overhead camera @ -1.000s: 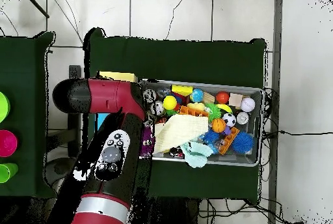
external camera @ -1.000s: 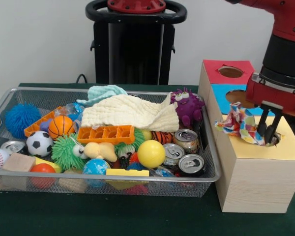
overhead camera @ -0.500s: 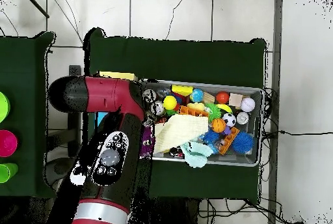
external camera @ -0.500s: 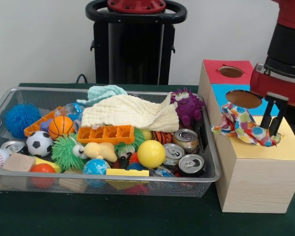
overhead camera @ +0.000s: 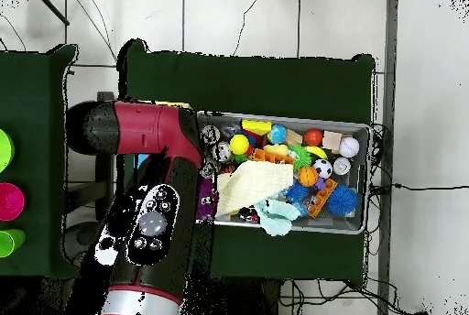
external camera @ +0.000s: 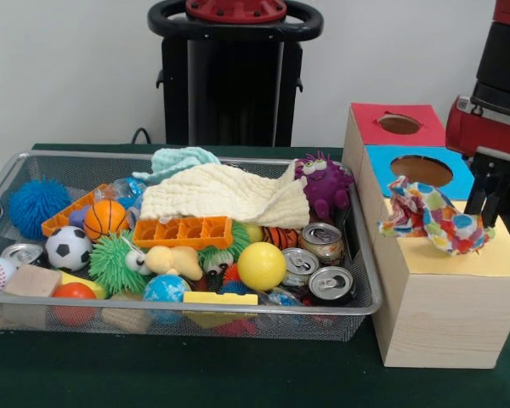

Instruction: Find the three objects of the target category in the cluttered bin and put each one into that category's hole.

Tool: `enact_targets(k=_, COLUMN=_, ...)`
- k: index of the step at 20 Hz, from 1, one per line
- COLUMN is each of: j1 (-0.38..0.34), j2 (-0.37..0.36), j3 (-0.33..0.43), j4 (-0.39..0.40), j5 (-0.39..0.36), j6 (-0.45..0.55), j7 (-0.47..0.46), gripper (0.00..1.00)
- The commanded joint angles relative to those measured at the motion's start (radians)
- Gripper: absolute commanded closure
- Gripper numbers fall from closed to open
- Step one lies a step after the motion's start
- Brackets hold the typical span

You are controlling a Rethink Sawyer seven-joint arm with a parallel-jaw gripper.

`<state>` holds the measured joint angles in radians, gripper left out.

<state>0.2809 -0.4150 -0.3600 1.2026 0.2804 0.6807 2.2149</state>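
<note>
Patchwork fabric, a multicoloured cloth (external camera: 433, 223), lies bunched on the yellow top of the wooden sorting box (external camera: 446, 314), over where that section's hole would be; whether any of it has gone in cannot be told. The gripper (external camera: 490, 194) hangs just above the cloth's right end, its 2 dark fingers closed and pinching nothing, apart from the fabric. By my reading, the step in hand is the drop of a cloth into the yellow section, and it looks unfinished: the next move likely calls for pushing the bunched fabric down through the opening, or else heading to the wire bin (external camera: 361, 280) for another cloth

Counted in the front view: 2 more cloths in the bin, a cream cloth (external camera: 225, 195) spread over the clutter and a pale teal cloth (external camera: 180, 160) behind it, touching. 3 cans stand upright at the bin's right end beside the yellow ball (external camera: 262, 265), with a 4th at the left edge. 2 open holes show on the box, red (external camera: 399, 124) and blue (external camera: 422, 171). In the overhead view the arm (overhead camera: 147, 201) covers the box
</note>
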Motion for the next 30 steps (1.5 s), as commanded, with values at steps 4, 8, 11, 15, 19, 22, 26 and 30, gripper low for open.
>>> enact_targets(k=4, j1=-0.022, j2=0.008, j3=0.057, j4=0.005, j5=-0.006, j6=0.058, j7=0.132, gripper=0.00)
enact_targets(k=8, j1=-0.020, j2=0.007, j3=0.057, j4=0.011, j5=-0.009, j6=0.052, j7=0.129, gripper=0.00)
enact_targets(k=11, j1=-0.018, j2=0.005, j3=0.055, j4=0.020, j5=-0.010, j6=0.044, j7=0.131, gripper=0.00)
enact_targets(k=15, j1=-0.012, j2=0.003, j3=0.045, j4=0.029, j5=-0.015, j6=0.048, j7=0.138, gripper=0.00)
enact_targets(k=19, j1=-0.014, j2=0.008, j3=0.038, j4=0.026, j5=-0.014, j6=0.050, j7=0.146, gripper=0.00)
enact_targets(k=22, j1=-0.016, j2=0.006, j3=0.035, j4=0.032, j5=-0.005, j6=0.069, j7=0.160, gripper=0.00)
enact_targets(k=26, j1=-0.015, j2=-0.005, j3=0.028, j4=0.029, j5=0.003, j6=0.112, j7=0.174, gripper=0.00)
enact_targets(k=30, j1=-0.018, j2=-0.006, j3=0.020, j4=0.001, j5=0.001, j6=0.157, j7=0.174, gripper=0.00)
